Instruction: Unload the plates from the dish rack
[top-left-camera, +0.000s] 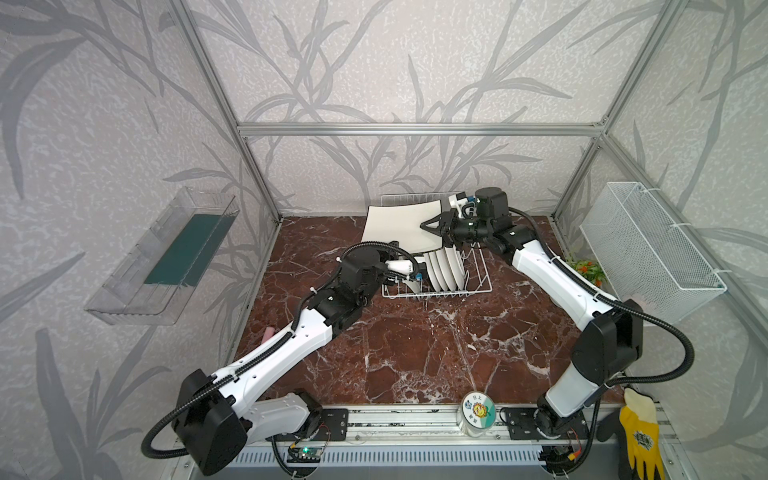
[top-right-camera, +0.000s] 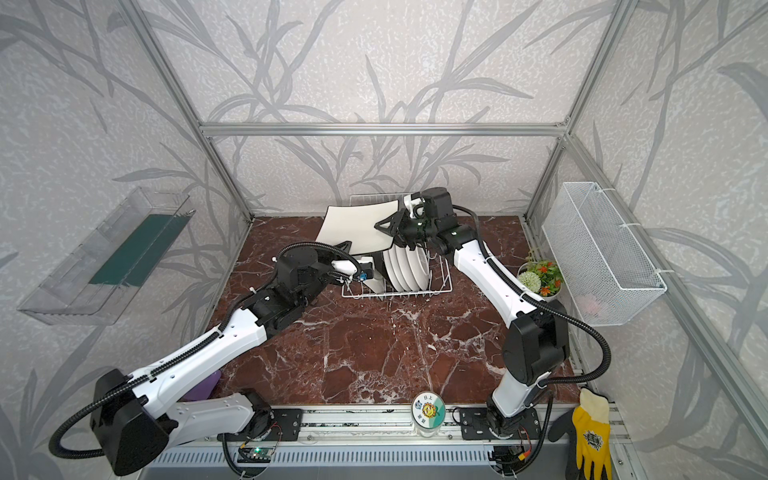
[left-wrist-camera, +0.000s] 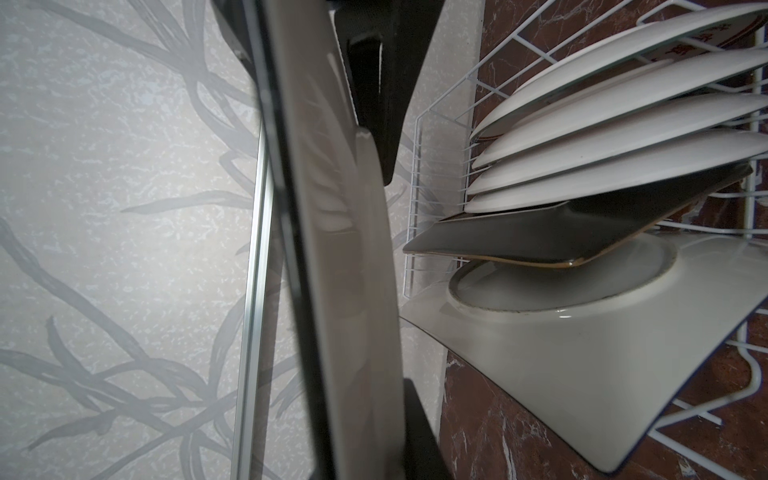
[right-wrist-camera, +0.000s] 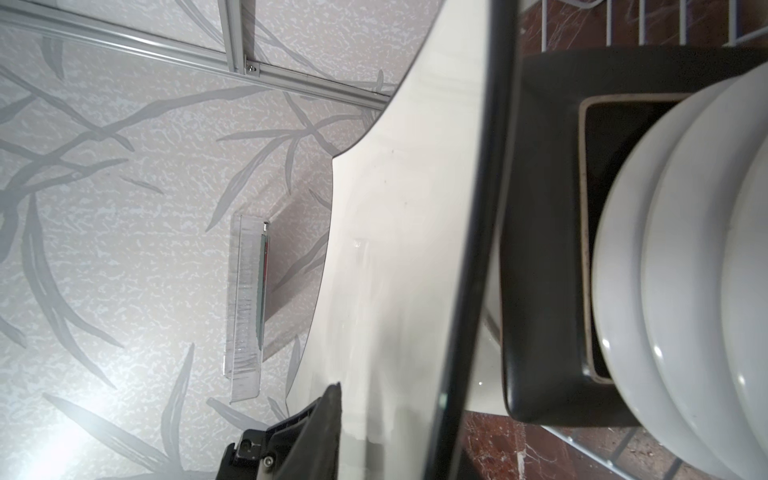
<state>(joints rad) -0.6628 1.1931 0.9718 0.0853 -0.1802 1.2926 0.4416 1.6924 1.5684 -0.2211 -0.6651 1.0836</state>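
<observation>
Over red marble tabletop (top-left-camera: 415, 353), leaf-papered walls (top-left-camera: 374, 62), left fingers (left-wrist-camera: 386, 104) gripping cream plate (top-left-camera: 399, 228), right fingers (right-wrist-camera: 320, 428), hold unclear

Soft, even light (wrist close-ups blurry)

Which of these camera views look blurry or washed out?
Left wrist view: the near cream plate is blurred, racked plates sharper. Right wrist view: glare whitens the wall. Both top views: evenly lit, frame posts splay outward.
</observation>
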